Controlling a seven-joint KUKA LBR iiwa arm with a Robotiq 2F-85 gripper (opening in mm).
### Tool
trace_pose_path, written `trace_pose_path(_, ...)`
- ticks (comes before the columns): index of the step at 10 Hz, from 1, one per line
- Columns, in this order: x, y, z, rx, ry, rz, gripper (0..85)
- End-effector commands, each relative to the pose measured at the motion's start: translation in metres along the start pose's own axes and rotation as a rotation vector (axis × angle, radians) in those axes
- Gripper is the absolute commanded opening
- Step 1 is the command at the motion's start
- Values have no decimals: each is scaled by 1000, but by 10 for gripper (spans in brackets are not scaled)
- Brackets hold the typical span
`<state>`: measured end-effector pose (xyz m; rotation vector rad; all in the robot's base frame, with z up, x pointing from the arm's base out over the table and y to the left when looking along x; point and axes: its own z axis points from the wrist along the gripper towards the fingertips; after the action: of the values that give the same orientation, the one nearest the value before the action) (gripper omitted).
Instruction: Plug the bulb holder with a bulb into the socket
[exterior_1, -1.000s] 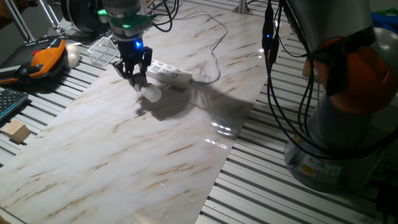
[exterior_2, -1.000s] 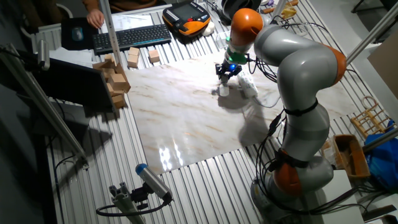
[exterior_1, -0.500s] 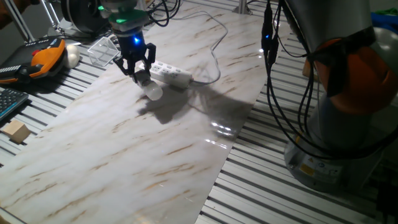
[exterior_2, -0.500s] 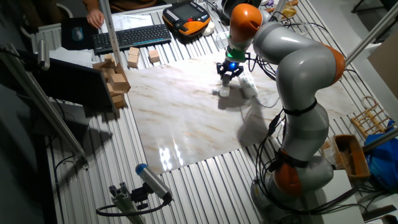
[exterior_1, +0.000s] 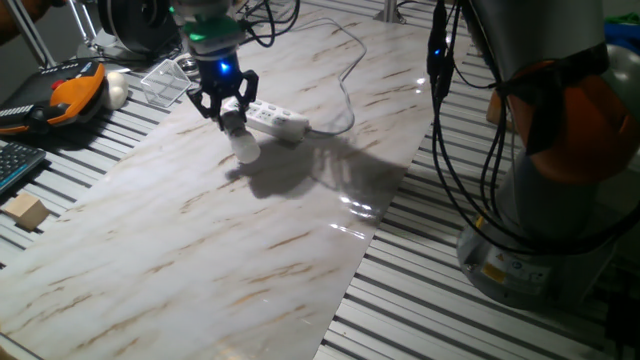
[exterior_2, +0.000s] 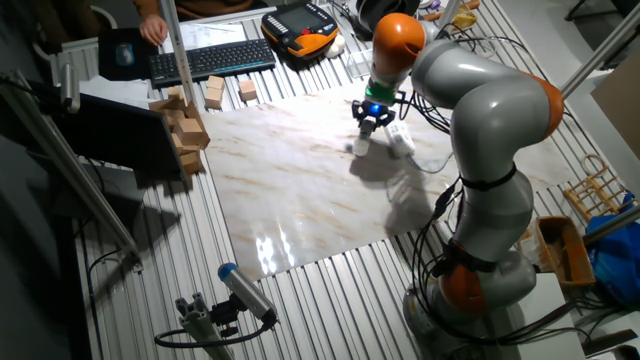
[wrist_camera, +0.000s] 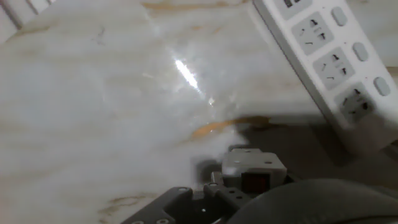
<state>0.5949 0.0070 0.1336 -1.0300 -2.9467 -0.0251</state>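
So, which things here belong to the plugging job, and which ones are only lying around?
Belong to the job:
- bulb holder, held in the gripper
- bulb on its lower end
- socket, the white strip on the marble board

Only lying around:
- orange and black pendant
- white egg-like ball
- keyboard
- wooden blocks

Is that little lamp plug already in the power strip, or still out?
Out. The end effector holds the bulb holder above the marble beside the socket, whose visible outlets are empty.
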Motion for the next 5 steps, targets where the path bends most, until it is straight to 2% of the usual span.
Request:
trace_pose_path(1, -2, -1, -1, -9, -1, 540, 0)
trace_pose_path(3, -10, -10, -5, -8, 52, 626, 0)
trace_pose_path(4, -12, -13, -6, -2, 58, 637, 0)
trace_pose_path(5, -12, -13, -6, 2, 46, 652, 0)
